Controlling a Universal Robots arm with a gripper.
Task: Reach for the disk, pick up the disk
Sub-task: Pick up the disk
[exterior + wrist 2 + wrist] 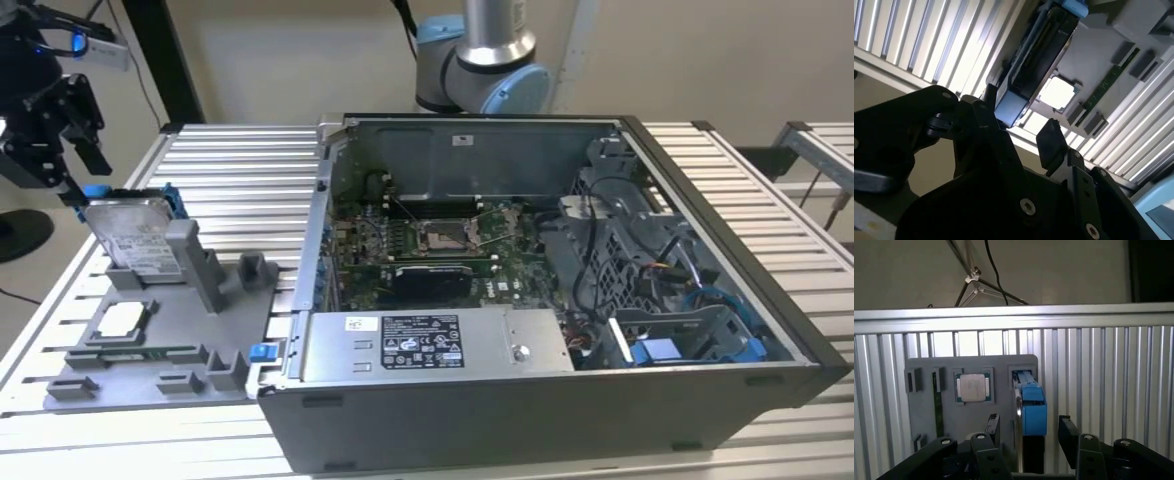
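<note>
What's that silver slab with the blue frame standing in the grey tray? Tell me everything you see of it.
It is a flat rectangular silver metal disk with a white printed label, framed by a blue plastic bracket. It stands on edge, leaning slightly, in a slot of the grey plastic tray at the exterior view's left. The robot's black hand straddles its top end, one open finger on each side with gaps showing in the first wrist view, so only the tray touches it.
</note>
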